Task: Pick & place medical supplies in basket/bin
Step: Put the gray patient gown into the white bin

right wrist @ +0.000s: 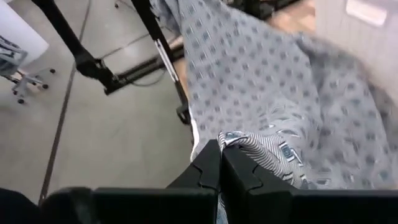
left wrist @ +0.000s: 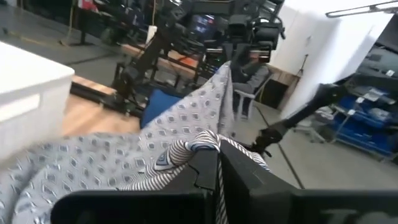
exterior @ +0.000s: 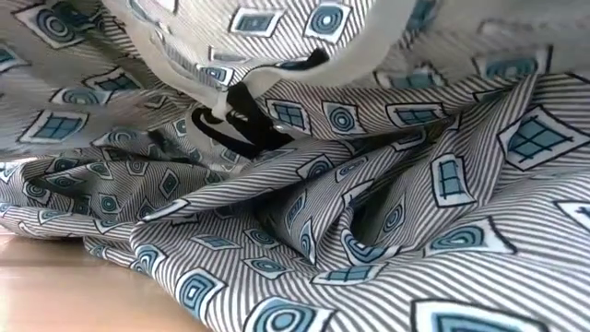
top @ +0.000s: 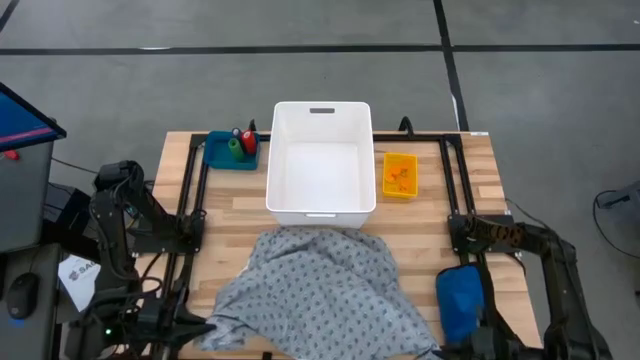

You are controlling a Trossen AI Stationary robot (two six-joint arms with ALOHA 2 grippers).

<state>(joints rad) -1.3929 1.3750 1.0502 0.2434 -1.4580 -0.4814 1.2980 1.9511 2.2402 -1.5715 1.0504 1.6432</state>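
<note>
Lying across the near part of the wooden table (top: 230, 205), the grey patterned gown (top: 325, 290) is spreading in loose folds from the middle of the table down to its near edge. It is just touching the near wall of the white bin (top: 321, 160), which is standing in the middle of the far half.

The left gripper (left wrist: 217, 171) is sitting at the near left corner of the gown, and its jaws are clenched on a bunched fold of the cloth. The right gripper (right wrist: 221, 163) is sitting at the near right corner, and its jaws are also pressing tight on a fold of the gown.

In the low view the gown is filling almost the whole picture. A blue tray (top: 222, 152) with a red piece (top: 247, 138) and a green piece (top: 234, 147) is standing left of the bin. A yellow container (top: 399, 175) with small orange things is standing right of it. A blue padded pouch (top: 461, 297) is lying near the right edge of the gown.
</note>
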